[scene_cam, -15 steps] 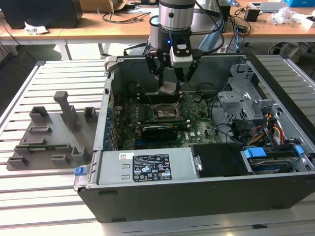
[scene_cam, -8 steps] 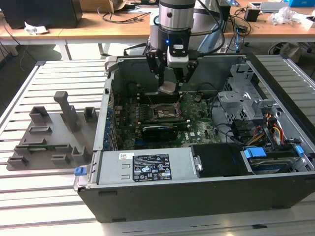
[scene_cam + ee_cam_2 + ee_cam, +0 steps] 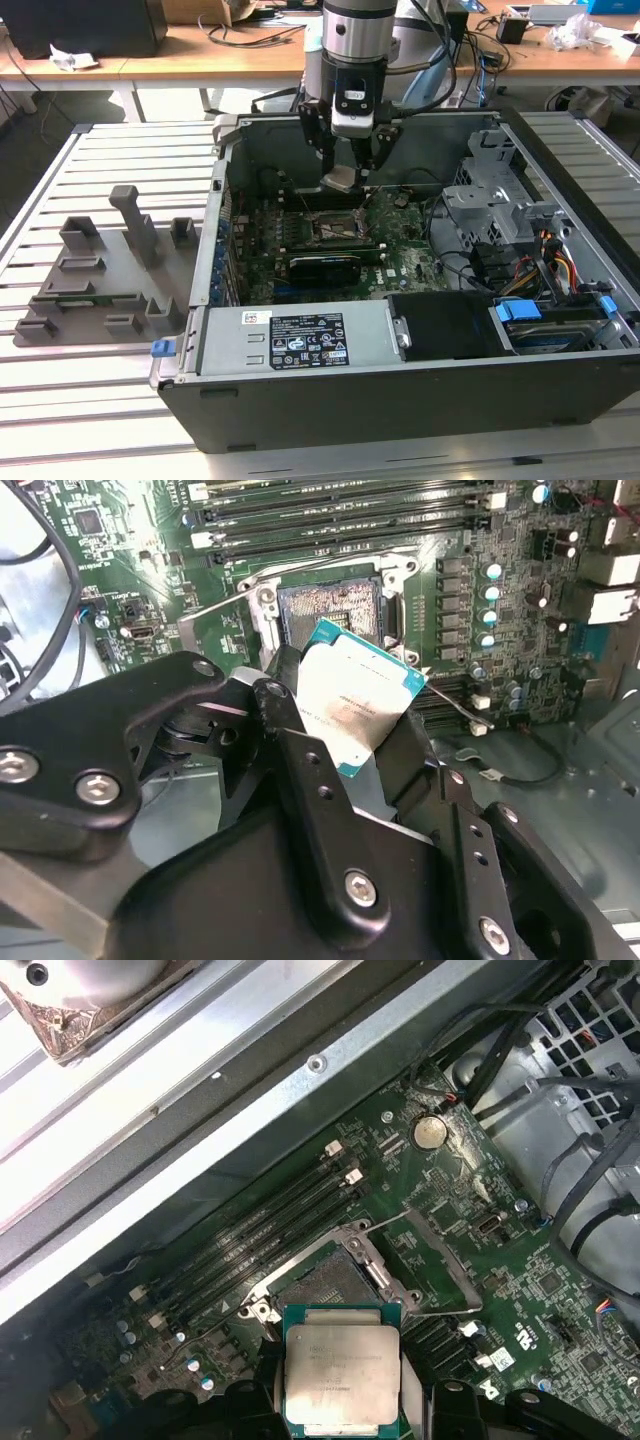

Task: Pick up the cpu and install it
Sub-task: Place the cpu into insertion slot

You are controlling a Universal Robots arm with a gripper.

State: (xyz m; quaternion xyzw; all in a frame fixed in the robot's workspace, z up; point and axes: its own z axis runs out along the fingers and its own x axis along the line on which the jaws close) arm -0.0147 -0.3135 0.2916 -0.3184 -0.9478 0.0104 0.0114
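The gripper (image 3: 345,172) hangs inside the open PC case (image 3: 400,372), over the far part of the green motherboard (image 3: 405,258). Its two black fingers (image 3: 290,730) pinch the cpu (image 3: 358,702) by two opposite edges. So the hand is squeezed on the chip, not spread. In the second wrist view the chip looks tilted btw the fingers. It has a shiny grey top w/ a thin blue-green rim.

Where is the cpu? Up in the air, held. It touches nothing but the fingers. In the exterior view it floats above the board, & the socket (image 3: 335,228) lies lower down and a bit nearer.

The socket is a square metal frame w/ a dark middle. In both wrist views that middle is bare, no chip in it. Long RAM slots (image 3: 255,1235) run along its far side. A long black card (image 3: 322,268) sits just on its near side.

Outside the case, on the exterior view's left, a grey holder tray (image 3: 100,285) rests on the slatted table (image 3: 100,410). I see no chip on it.

How far along, I think: the pick-up part is done, since the chip is off any surface & gripped. The put-in part is not done yet. The cpu is close over the socket area but apart from it, and prob. not flat yet.
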